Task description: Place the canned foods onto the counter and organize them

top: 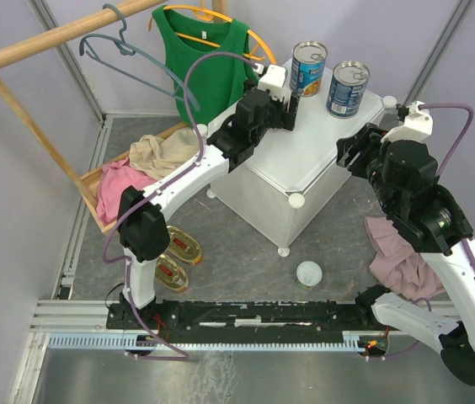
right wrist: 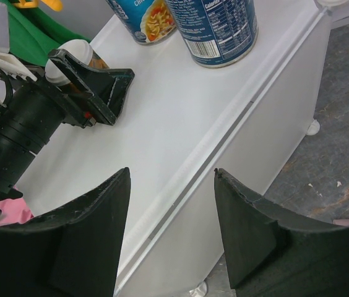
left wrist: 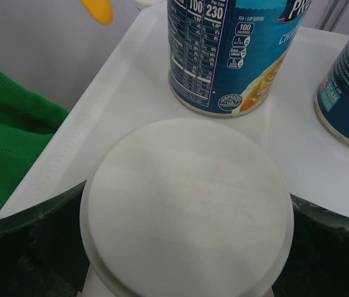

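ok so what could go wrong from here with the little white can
The small white-lidded can sits between the left gripper's fingers, near the counter edge, so a skewed retreat might drag it off. The tall blue can stands just ahead; any forward nudge could knock it.

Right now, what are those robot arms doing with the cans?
The left fingers sit on either side of a small can, on or just above the counter, next to two tall cans. It is not clear if they are gripping it. The right fingers are open and empty by the counter's edge. Another small can and two gold tins lie on the floor.
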Tool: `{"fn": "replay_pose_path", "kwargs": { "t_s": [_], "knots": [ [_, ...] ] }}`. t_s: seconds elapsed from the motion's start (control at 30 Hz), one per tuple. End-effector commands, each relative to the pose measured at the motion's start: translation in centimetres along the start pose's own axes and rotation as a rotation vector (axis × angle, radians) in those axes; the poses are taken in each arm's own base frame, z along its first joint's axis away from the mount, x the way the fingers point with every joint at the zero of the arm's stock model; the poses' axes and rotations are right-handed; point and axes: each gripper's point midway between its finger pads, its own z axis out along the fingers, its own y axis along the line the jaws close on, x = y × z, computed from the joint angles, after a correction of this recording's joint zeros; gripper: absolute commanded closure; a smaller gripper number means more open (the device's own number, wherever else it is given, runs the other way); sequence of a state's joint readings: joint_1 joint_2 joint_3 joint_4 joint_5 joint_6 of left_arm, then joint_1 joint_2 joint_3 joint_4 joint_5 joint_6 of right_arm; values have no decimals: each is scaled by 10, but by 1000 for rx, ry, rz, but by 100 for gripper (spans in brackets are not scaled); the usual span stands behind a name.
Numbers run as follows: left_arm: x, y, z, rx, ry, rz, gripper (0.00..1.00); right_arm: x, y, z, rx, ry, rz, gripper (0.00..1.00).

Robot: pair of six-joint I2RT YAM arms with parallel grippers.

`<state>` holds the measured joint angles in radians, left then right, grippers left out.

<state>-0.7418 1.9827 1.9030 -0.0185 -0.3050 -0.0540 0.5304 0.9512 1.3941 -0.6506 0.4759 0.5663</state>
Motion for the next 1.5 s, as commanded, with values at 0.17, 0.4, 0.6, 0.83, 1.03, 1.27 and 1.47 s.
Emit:
{"fn": "replay_pose_path", "kwargs": {
  "t_s": [0.17,0.4,0.6,0.83,1.03,1.27,1.47],
  "knots": [
    [-36,12,-32,-10,-35,-52,1,-8,5,-4,-21,-22,10,36],
    [-36,8,-50,-2,-20,-57,1,2,-2,-4,1,2,11,36],
    [-37,-1,-68,19,-17,-29,1,5,-6,-7,12,10,19,36],
    [-42,-15,-85,54,-20,-11,1,7,-9,-10,22,19,27,36],
    [-43,-26,-109,78,-16,-10,1,9,-16,-15,42,28,21,36],
    [-52,-35,-185,139,-56,-35,1,16,-36,-27,97,42,-6,36],
    [-26,-52,-263,260,-22,-72,1,36,-56,-32,152,68,-22,35]
  ]
}}
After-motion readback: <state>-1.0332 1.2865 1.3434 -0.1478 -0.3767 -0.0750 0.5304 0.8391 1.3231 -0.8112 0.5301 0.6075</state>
